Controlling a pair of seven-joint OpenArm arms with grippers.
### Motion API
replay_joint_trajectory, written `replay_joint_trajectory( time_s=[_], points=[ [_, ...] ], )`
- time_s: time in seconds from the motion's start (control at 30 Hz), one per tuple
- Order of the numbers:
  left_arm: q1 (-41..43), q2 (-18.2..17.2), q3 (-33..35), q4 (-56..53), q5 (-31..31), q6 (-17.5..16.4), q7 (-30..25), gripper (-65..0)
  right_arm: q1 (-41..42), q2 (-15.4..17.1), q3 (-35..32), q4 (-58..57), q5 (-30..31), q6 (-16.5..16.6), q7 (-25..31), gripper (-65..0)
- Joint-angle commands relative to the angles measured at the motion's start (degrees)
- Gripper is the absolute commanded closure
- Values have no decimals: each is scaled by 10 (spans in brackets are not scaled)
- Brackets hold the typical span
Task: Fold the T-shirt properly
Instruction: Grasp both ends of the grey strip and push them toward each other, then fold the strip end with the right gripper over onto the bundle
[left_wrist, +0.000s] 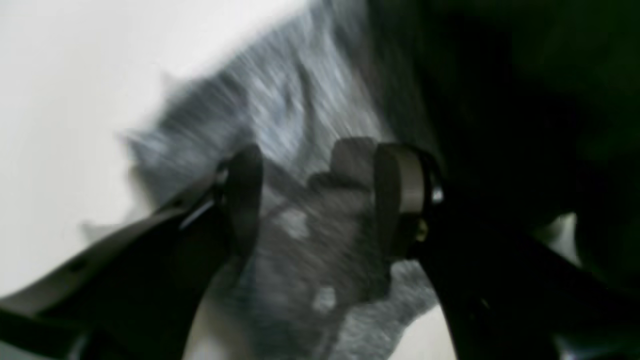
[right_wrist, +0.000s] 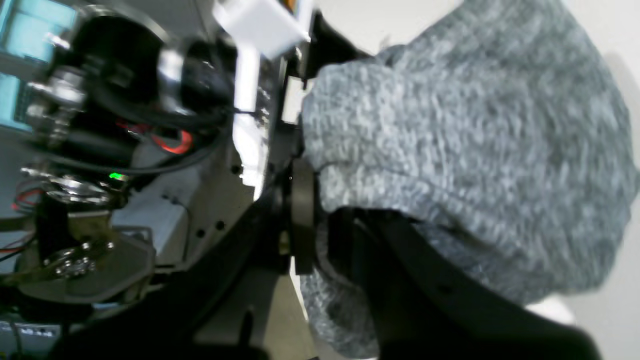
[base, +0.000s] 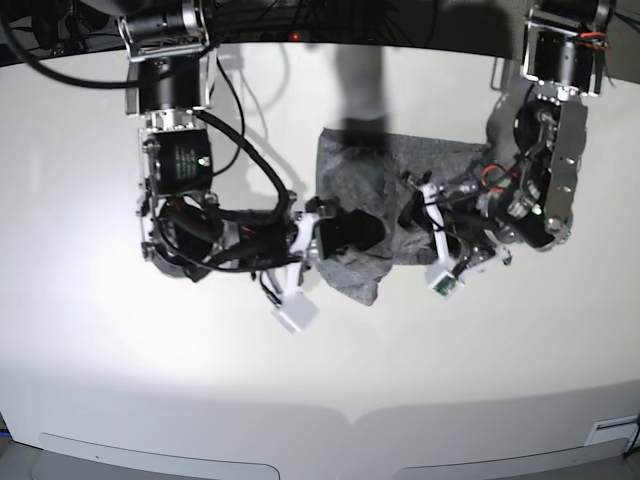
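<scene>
Toward the table's (base: 100, 340) far edge, centred, the T-shirt (base: 365, 190) sits partly folded between both arms — right gripper (right_wrist: 320, 235) clenched on its near hem, left gripper (left_wrist: 320, 200) half open over cloth, so neither is nearer.

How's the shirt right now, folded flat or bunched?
Neither, it's partly folded. The shirt sits on the white table between both arms, with some straight edges.
</scene>
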Motion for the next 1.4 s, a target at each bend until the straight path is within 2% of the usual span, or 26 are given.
replay_joint_trajectory(
  time_s=[0.0,0.1,0.17,0.23,0.33,0.47,0.57,0.67,0.7,0.77,0.83,1.0,1.1,1.17,1.23,1.33,1.37],
  points=[
    [-17,-4,-2,20,-7,0,-7,-344,16,-11,-4,10,9,3,10,0],
    [-31,-7,-2,45,-1,0,23,-343,17,-36,-8,10,-22,3,10,0],
    [-42,-10,-2,57,34,0,36,-343,17,-52,-8,10,-47,3,11,0],
    [-50,-19,-2,63,71,0,36,-343,17,-69,-8,10,-72,3,11,0],
    [-60,-45,-2,64,84,3,30,-344,17,-92,-9,10,-107,3,11,0],
    [-69,-84,-2,64,123,54,20,-343,17,-113,-14,10,-108,3,17,0],
    [-71,-112,-2,64,144,87,9,-343,17,-113,-26,10,-109,3,24,0],
    [-68,-130,-2,64,142,101,9,-343,17,-113,-49,10,-109,3,27,0],
    [-67,-135,-2,64,141,101,10,-343,17,-113,-57,10,-109,3,27,-22],
    [-68,-137,-2,64,142,101,14,-343,16,-113,-72,10,-108,3,27,-152],
    [-68,-136,-2,64,140,101,13,-343,16,-113,-92,10,-105,3,28,-229],
    [-67,-136,-2,64,112,101,13,-343,16,-113,-139,10,-104,3,66,-232],
    [-68,-137,-2,64,105,101,13,-343,16,-113,-146,10,-104,3,112,-232],
    [-68,-137,-2,64,107,101,13,-343,17,-113,-144,10,-105,3,122,-232],
    [-68,-137,-2,64,107,100,13,-344,21,-113,-144,10,-125,3,96,-232],
    [-68,-137,-2,64,107,100,13,-344,27,-113,-144,10,-193,3,15,-232],
    [-68,-137,-2,64,107,100,13,-343,26,-113,-145,10,-204,3,16,-232]
  ],
)
